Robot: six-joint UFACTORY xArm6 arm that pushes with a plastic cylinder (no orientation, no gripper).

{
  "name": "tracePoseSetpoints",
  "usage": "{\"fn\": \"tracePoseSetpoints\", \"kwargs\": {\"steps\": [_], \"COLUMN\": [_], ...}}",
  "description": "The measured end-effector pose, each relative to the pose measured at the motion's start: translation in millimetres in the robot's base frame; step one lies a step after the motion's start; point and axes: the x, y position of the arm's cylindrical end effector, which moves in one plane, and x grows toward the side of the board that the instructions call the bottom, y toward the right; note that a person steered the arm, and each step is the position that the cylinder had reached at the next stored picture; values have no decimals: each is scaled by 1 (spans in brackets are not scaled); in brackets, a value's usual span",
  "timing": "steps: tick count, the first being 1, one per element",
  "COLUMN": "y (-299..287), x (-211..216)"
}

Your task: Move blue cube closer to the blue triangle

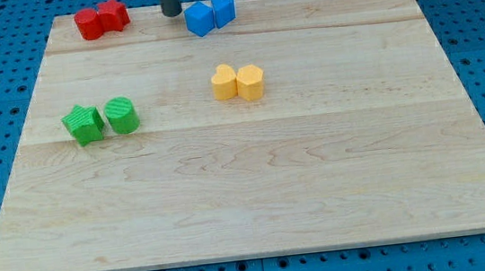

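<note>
The blue cube (pixel 200 19) and the blue triangle (pixel 224 10) sit side by side and touching near the view's top edge of the wooden board (pixel 258 197), the cube on the left. My tip (pixel 172 13) stands just left of the blue cube, a small gap away, near the board's top edge.
Two red blocks (pixel 101 19) sit together at the top left. A green star (pixel 83 124) and a green cylinder (pixel 121 116) sit at the left. Two yellow blocks (pixel 238 82) sit near the middle. A blue pegboard (pixel 2 79) surrounds the board.
</note>
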Motion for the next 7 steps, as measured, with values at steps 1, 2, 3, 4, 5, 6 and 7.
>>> {"fn": "tracePoseSetpoints", "kwargs": {"steps": [1, 2, 3, 4, 5, 6, 7], "y": [0, -2, -2, -2, 20, 43, 46], "x": [7, 14, 21, 26, 26, 26, 23]}}
